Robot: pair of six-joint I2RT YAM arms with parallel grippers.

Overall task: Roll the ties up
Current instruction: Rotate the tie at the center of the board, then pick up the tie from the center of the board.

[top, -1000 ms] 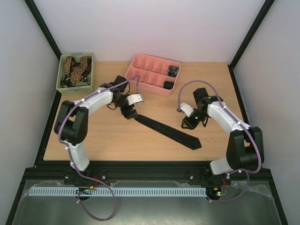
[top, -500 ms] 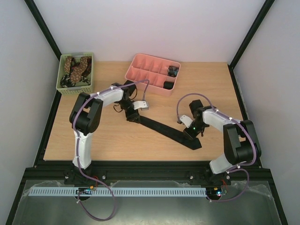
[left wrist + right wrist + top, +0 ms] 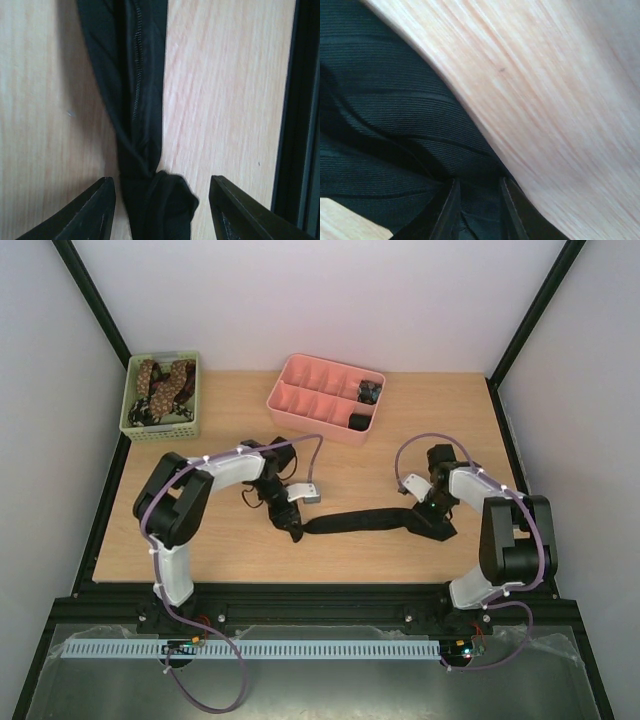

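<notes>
Black tie now lies nearly level along the near side of the table; a second ago it ran diagonal. My left gripper straddles its bunched end, jaws wide; right gripper pinches the other end

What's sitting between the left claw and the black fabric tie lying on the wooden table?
Nothing visible. The left claw is open, and the twisted narrow end of the black fabric tie already lies directly between its jaws, on the bare wooden table.
</notes>
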